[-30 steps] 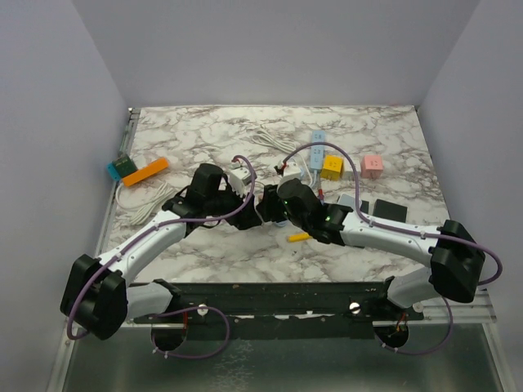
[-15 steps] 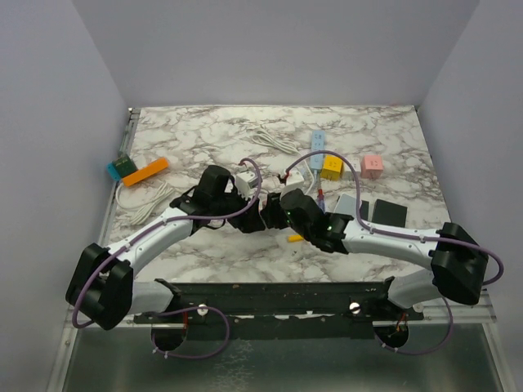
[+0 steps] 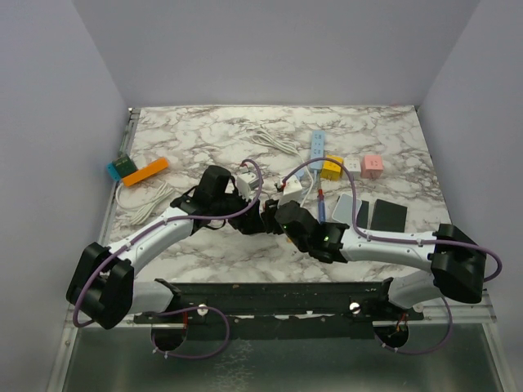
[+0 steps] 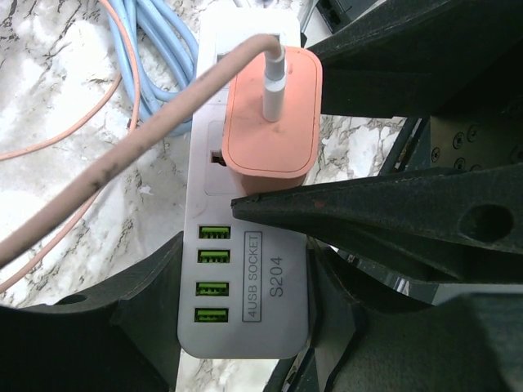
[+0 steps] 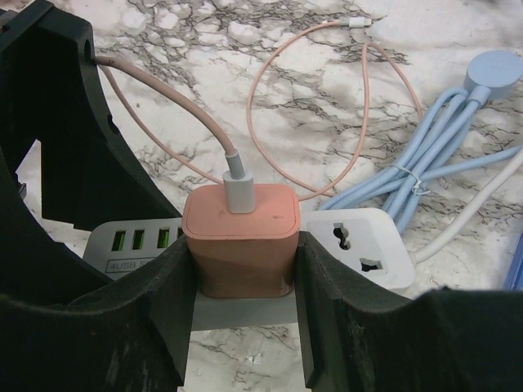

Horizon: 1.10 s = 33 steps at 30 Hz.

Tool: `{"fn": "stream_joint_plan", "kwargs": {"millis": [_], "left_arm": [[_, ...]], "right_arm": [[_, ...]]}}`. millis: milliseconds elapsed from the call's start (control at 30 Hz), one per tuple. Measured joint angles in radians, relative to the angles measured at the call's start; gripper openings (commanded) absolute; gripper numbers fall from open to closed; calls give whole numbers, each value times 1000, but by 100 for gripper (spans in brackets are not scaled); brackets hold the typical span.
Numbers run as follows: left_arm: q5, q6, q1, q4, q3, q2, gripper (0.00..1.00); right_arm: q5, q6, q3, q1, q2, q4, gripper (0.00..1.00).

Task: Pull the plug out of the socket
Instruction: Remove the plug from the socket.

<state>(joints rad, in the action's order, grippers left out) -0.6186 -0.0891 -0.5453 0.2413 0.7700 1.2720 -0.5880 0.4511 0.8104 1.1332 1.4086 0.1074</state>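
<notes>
Grips set — left hand clamps the socket strip, right hand pinches the pink plug seated on it — only the pull is left.

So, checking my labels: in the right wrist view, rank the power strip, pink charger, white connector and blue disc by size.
1. power strip, partly hidden
2. pink charger
3. white connector and blue disc: alike, disc farther away, unranked
</notes>
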Motion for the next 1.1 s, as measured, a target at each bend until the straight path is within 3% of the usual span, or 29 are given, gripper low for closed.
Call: {"fn": "stream_joint_plan", "kwargs": {"millis": [433,1100], "left_arm": [[-15,0,0,-3,0,8,0],[1,-11,2,-19,0,25,0]], "right_arm": [[-18,130,22,-13,0,-79,1],[93,205,70,-83,21,-163,1]]}}
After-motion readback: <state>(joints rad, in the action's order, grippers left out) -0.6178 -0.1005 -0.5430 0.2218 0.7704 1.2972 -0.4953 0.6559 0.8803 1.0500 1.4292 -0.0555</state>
